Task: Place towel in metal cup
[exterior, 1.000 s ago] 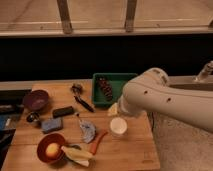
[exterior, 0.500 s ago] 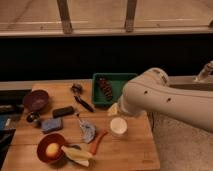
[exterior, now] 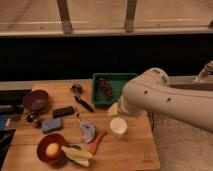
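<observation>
A crumpled grey-blue towel (exterior: 88,131) lies on the wooden table (exterior: 135,150), near its middle front. A small metal cup (exterior: 33,118) stands at the table's left edge, below a purple bowl (exterior: 36,99). My gripper (exterior: 115,109) is at the end of the big white arm (exterior: 160,100), which reaches in from the right. It hangs high over the table, near a white cup (exterior: 118,126), to the right of the towel. The arm hides most of it, and I see nothing held in it.
A green tray (exterior: 120,79) with a pine cone (exterior: 105,88) sits at the back. A black utensil (exterior: 82,102), black block (exterior: 63,111), blue sponge (exterior: 51,124), carrot (exterior: 97,141), banana (exterior: 75,152) and red bowl (exterior: 45,155) holding a yellow fruit are spread around the towel.
</observation>
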Controlling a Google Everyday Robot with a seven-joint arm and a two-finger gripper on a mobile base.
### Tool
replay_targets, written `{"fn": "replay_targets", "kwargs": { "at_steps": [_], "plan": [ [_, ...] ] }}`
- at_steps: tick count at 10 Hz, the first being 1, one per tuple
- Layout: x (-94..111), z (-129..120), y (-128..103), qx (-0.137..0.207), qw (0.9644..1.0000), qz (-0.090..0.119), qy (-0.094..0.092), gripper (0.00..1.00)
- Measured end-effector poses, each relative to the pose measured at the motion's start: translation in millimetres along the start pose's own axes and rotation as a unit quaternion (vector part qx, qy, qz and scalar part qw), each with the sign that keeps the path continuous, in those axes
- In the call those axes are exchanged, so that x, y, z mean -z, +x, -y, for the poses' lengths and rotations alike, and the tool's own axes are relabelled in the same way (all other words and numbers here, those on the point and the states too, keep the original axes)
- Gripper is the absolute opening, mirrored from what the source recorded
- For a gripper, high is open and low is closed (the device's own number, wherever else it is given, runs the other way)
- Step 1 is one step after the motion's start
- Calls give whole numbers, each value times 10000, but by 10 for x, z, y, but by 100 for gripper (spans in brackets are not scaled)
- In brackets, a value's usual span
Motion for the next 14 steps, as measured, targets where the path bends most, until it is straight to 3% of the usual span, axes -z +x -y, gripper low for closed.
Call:
{"fn": "replay_targets", "kwargs": {
  "at_steps": [3, 6, 7, 10, 14],
  "plan": [
    [-26, -33, 24, 128, 9999, -88, 56, 69],
    [-188, -529, 116, 893, 9955, -321, 83, 69],
    [-273, -796, 114, 1168, 9924, -386, 65, 69],
    [-465, -1556, 171, 2001, 9782, -529, -185, 69],
    [-473, -1543, 177, 2027, 9775, -557, -161, 69]
  ]
}}
